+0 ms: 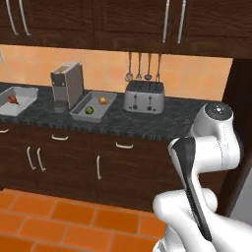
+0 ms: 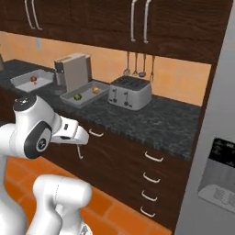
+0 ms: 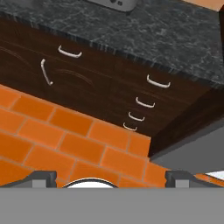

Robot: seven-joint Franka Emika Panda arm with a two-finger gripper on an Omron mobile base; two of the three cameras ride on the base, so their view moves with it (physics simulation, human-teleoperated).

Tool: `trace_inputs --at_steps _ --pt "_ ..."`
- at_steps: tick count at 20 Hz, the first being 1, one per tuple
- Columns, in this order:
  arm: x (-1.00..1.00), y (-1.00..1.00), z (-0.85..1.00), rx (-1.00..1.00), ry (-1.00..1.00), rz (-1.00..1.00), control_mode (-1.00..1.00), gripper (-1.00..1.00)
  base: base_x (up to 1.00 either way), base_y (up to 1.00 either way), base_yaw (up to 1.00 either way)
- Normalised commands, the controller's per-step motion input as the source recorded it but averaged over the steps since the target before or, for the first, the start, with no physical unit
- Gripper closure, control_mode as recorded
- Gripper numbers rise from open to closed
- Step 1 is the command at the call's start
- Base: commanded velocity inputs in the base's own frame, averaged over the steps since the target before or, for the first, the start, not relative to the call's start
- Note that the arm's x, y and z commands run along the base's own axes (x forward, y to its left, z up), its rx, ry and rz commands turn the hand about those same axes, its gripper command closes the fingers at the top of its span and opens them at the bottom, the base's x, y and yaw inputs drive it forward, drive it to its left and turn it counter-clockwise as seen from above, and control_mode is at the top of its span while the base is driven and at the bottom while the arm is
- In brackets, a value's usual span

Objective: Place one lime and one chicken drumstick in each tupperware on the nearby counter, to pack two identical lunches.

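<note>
Two grey tupperware trays stand on the dark counter [image 1: 162, 120]. The left tupperware [image 1: 25, 102] [image 2: 23, 81] holds a reddish-brown chicken drumstick [image 1: 13, 100] [image 2: 33, 79]. The middle tupperware [image 1: 81, 114] [image 2: 69, 98] holds a green lime [image 1: 89, 110] [image 2: 77, 97] and a small orange-brown piece [image 1: 103, 100] [image 2: 95, 90] that looks like a second drumstick. My gripper [image 3: 112, 178] is open with nothing between its fingertips [image 3: 41, 176]. It hangs well in front of the counter, pointing down at the tiled floor and the cabinet fronts, far from both trays.
A coffee machine [image 1: 66, 86] stands between the trays and a silver toaster [image 1: 143, 96] to their right, under hanging utensils [image 1: 143, 66]. Dark cabinets with silver handles [image 3: 70, 53] run below the counter. A grey fridge [image 2: 215, 151] closes off the right side. The floor [image 3: 52, 131] is orange tile.
</note>
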Motion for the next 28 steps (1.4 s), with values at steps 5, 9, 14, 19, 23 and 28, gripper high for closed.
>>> trace_inputs --at_steps 5,9,14,19,23,28 --pt "0.00 0.00 0.00 0.00 0.00 0.00 1.00 -1.00 -0.47 -1.00 -0.16" --pt "0.00 0.00 0.00 0.00 0.00 0.00 1.00 -1.00 -0.29 -1.00 -0.17" --pt "0.00 0.00 0.00 0.00 0.00 0.00 1.00 -1.00 -0.28 -1.00 -0.15" --pt "0.00 0.00 0.00 0.00 0.00 0.00 1.00 -1.00 -0.17 -1.00 -0.12" --pt "0.00 0.00 0.00 0.00 0.00 0.00 1.00 -1.00 -0.09 -0.95 -0.13" --pt "0.00 0.00 0.00 0.00 0.00 0.00 1.00 -1.00 0.01 -0.28 -0.20"
